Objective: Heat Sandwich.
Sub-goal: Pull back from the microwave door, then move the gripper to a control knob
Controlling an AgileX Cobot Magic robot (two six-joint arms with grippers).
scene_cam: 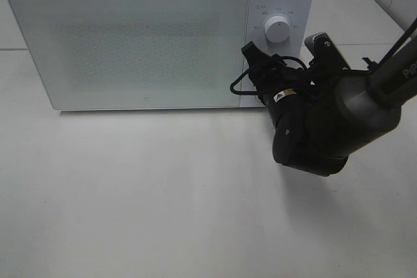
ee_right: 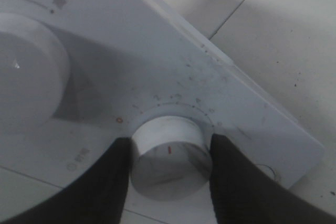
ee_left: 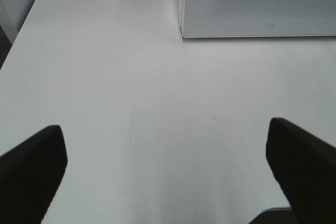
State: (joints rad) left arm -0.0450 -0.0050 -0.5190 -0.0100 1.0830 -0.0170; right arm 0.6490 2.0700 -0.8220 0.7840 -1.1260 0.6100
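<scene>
The lower knob (ee_right: 169,140) on the microwave's (scene_cam: 130,43) panel is being gripped by the right tool (ee_right: 169,156), with one finger being pressed against each side of it. The upper knob (scene_cam: 278,30), just above on the same panel, is being left untouched. The microwave's door is being shown shut. The left tool (ee_left: 164,129) is being held wide open over the counter (ee_left: 105,77), near the microwave's front corner. The sandwich is not being shown in any view, so its place cannot be told.

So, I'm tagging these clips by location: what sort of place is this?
Probably a lab bench staged as a kitchen: white microwave on a plain white table, right gripper around its lower dial.
</scene>
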